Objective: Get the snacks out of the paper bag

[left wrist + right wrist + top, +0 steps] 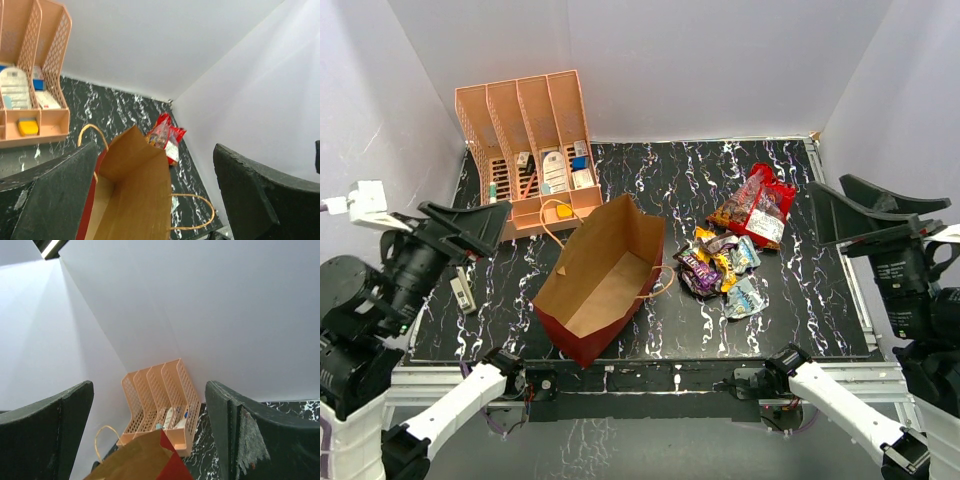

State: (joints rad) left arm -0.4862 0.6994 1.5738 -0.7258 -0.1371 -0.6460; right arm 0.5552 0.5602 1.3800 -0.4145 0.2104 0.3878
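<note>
Snacks (720, 262) heaped beside paper bag (605, 270), left hand (156, 146) and right hand (150, 385) both spread wide, holding nothing

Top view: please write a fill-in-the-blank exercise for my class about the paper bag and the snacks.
1. The small packets lie ____ the paper bag.
2. The red sweets bag lies ____ from the arms than the small packets.
3. The left claw and the right claw are both ____.
Missing words: outside; farther; open.
</note>
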